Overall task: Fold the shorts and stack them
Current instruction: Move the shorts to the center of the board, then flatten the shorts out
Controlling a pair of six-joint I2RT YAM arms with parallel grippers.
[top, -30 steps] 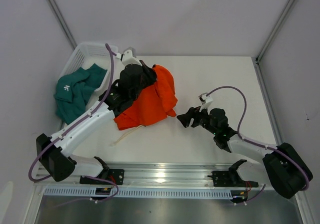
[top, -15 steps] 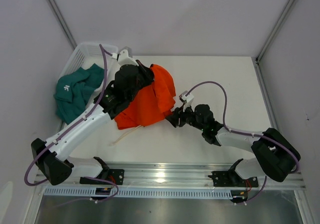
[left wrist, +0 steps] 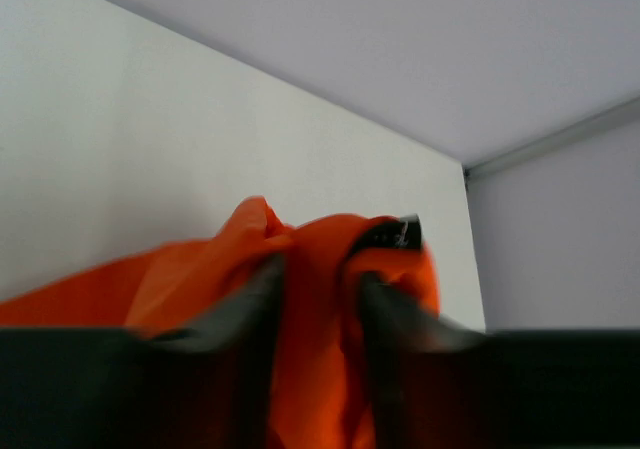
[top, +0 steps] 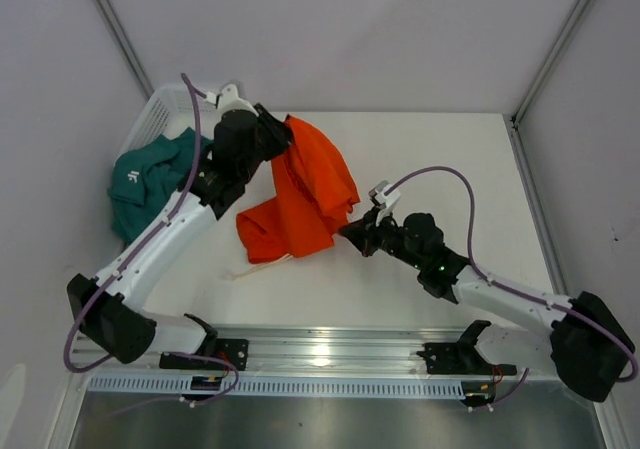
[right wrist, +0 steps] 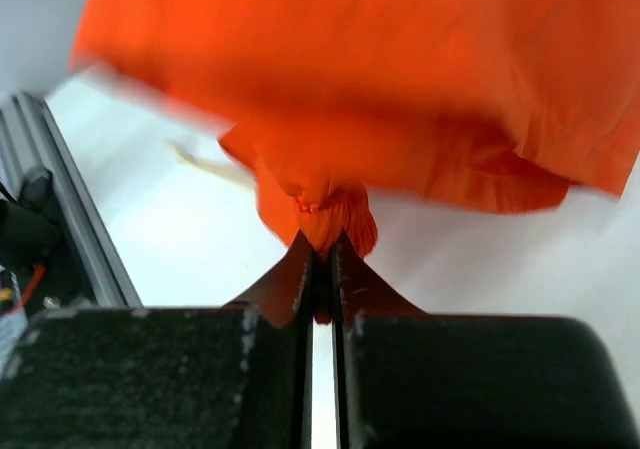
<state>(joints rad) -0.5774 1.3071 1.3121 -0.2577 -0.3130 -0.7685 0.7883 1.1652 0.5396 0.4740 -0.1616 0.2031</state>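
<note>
The orange shorts (top: pixel 305 194) hang stretched between my two grippers over the white table (top: pixel 450 159). At their top end my left gripper (top: pixel 280 134) is opening and letting go of them near the basket; in the left wrist view its fingers (left wrist: pixel 265 294) stand a little apart, with bunched orange cloth (left wrist: pixel 250 219) filling the gap at the gripper (left wrist: pixel 318 279). My right gripper (top: pixel 352 231) is shut on a small gathered fold at the lower right edge, seen close as the gripper (right wrist: pixel 322 244) pinching the orange shorts (right wrist: pixel 400 59). The dark teal shorts (top: pixel 150 174) lie draped over the basket at the left.
The white mesh basket (top: pixel 175 94) sits at the back left corner. A white drawstring (top: pixel 260 264) trails on the table below the orange cloth. A metal rail (top: pixel 330 349) runs along the near edge, with grey walls on both sides.
My right gripper reached in and shut on the lower right edge of the orange shorts. My left arm carried the top end back and left, and the cloth now hangs stretched out.
</note>
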